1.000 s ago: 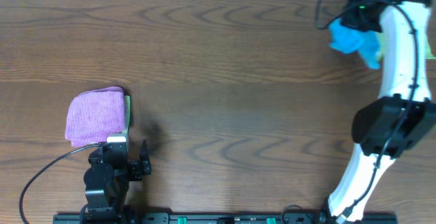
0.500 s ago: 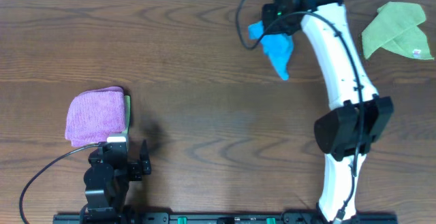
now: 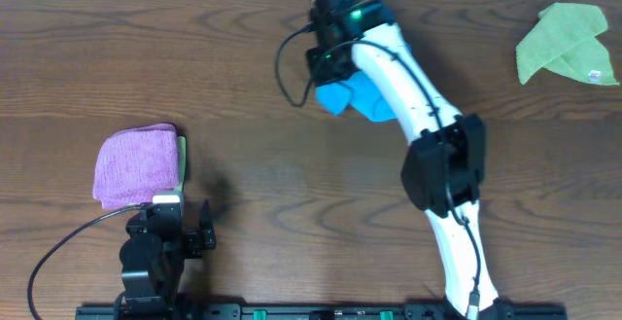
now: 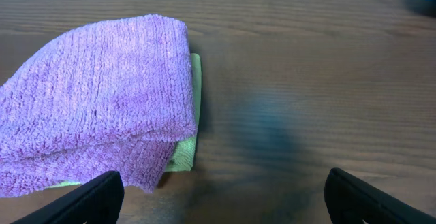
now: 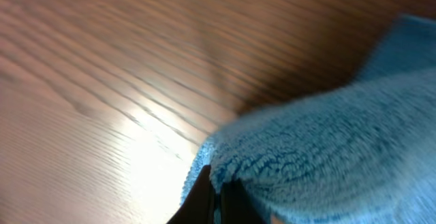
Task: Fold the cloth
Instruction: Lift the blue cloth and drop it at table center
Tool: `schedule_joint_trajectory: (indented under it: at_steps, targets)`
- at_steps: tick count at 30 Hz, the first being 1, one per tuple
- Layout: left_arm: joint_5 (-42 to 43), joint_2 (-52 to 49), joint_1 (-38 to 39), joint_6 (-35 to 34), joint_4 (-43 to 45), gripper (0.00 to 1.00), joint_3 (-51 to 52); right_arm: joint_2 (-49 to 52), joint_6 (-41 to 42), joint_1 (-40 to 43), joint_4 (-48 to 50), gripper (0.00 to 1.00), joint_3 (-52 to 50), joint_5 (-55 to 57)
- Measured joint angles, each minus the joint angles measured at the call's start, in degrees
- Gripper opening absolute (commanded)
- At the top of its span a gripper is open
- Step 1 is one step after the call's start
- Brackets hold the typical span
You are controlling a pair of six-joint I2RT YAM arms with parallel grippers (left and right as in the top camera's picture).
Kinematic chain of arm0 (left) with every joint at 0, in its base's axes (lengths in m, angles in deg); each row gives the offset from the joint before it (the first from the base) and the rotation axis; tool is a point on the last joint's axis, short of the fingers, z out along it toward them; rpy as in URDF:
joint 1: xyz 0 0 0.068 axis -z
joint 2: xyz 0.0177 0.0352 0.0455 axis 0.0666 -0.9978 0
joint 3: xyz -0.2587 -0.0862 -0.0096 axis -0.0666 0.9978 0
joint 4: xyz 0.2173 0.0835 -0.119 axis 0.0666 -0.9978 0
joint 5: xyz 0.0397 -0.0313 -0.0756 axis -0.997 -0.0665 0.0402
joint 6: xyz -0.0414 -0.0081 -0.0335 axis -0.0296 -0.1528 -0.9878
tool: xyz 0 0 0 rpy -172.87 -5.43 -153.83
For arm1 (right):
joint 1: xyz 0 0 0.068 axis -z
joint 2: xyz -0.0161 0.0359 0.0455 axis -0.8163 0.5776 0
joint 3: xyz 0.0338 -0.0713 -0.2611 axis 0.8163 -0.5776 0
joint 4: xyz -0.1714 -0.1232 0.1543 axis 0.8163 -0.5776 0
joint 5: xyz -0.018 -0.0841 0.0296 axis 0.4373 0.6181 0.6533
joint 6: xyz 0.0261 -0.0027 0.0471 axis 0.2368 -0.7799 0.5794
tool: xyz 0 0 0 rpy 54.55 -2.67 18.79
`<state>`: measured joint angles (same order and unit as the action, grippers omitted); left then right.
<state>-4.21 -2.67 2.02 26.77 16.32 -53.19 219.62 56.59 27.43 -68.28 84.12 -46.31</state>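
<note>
The sky-blue cloth (image 3: 352, 95) hangs bunched under my right arm over the back middle of the table. My right gripper (image 3: 328, 64) is shut on an edge of it. In the right wrist view the fuzzy blue cloth (image 5: 340, 149) fills the lower right, pinched between the dark fingertips (image 5: 204, 200) at the gripper (image 5: 218, 197). My left gripper (image 3: 182, 225) rests near the front left edge, open and holding nothing. Its two black fingertips (image 4: 88, 200) stand wide apart around the gripper (image 4: 221, 203) over bare wood.
A folded pink-purple cloth (image 3: 136, 164) lies on a folded green cloth (image 4: 191, 108), just ahead of the left gripper. A crumpled lime-green cloth (image 3: 569, 46) lies at the back right corner. The wooden table (image 3: 292, 194) spreads between them.
My right arm has swept from the back right corner leftward to the back middle, carrying the blue cloth with it. The left arm has not moved.
</note>
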Motion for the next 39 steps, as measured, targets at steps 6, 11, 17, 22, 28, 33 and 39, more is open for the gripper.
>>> schedule_joint_trajectory:
  at_steps: [6, 11, 17, 22, 28, 33, 39]
  targets:
    - [0.0, 0.0, 0.0, 0.0, 0.0, 0.95, 0.0, 0.2, -2.6, -4.6, 3.6, 0.01, 0.0, -3.0]
    - [0.0, 0.0, 0.0, 0.0, 0.0, 0.95, 0.0, 0.2, -4.8, -6.6, 5.7, 0.01, 0.0, -3.9]
    - [0.0, 0.0, 0.0, 0.0, 0.0, 0.95, 0.0, 0.2, -7.0, -7.1, 9.3, 0.55, 0.0, -4.4]
    - [0.0, 0.0, 0.0, 0.0, 0.0, 0.95, 0.0, 0.2, -7.2, -7.1, 10.5, 0.92, 0.0, -4.5]
    - [0.0, 0.0, 0.0, 0.0, 0.0, 0.95, 0.0, 0.2, -6.0, -7.0, 9.7, 0.99, 0.0, -4.5]
    - [0.0, 0.0, 0.0, 0.0, 0.0, 0.95, 0.0, -1.2, -3.4, -5.5, 5.4, 0.99, 0.0, -5.5]
    - [0.0, 0.0, 0.0, 0.0, 0.0, 0.95, 0.0, -5.7, -2.7, 2.4, -5.5, 0.99, 0.0, -6.7]
